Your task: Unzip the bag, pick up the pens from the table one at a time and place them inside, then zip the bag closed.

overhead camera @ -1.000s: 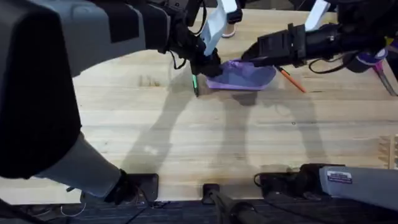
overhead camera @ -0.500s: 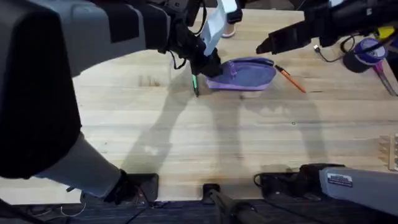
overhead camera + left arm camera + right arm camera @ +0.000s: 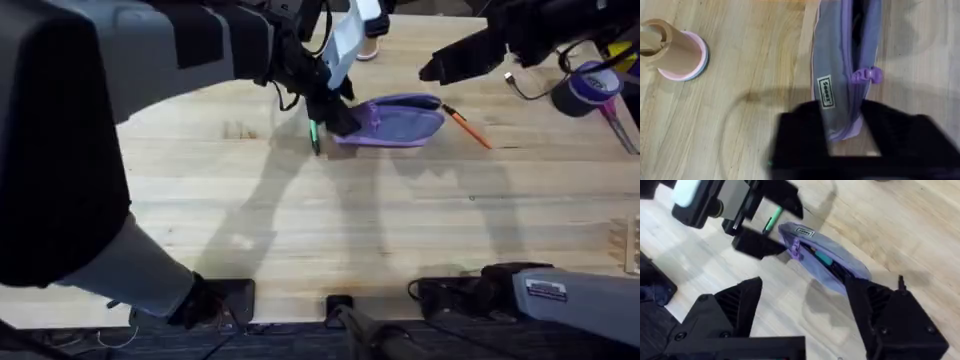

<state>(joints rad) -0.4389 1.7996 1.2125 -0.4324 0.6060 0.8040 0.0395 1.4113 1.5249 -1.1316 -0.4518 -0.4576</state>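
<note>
At the far centre of the table (image 3: 300,220), the bag (image 3: 400,120) lies flat with its zipper already open; the right wrist view shows the slit gaping and a teal-green object lying inside it, judged to be a pen already stowed, though this cannot be confirmed. The left gripper (image 3: 345,118) is opening its fingers at the bag's near end, with the fabric corner still between them in the left wrist view, where the purple zipper pull (image 3: 867,76) sits just beyond the fingers. A green pen (image 3: 313,134) shows just beside that gripper, at the end of the bag; whether it rests on the table or is caught against the fingers cannot be told. The orange pen (image 3: 466,127) lies on the table at the bag's other end, close to it but outside it. The right gripper (image 3: 432,70) hovers above and beyond that end with its fingers released and nothing between them. Judged from this layout, unzipping is complete, at least the orange pen remains to be picked up and inserted, and closing the zipper is not yet done. The surface is pale butcher-block planking under strong light, with arm shadows across its middle. A tape roll (image 3: 583,90) lies at the far right, and a cardboard spool (image 3: 675,50) with a pink rim stands near the bag.
</note>
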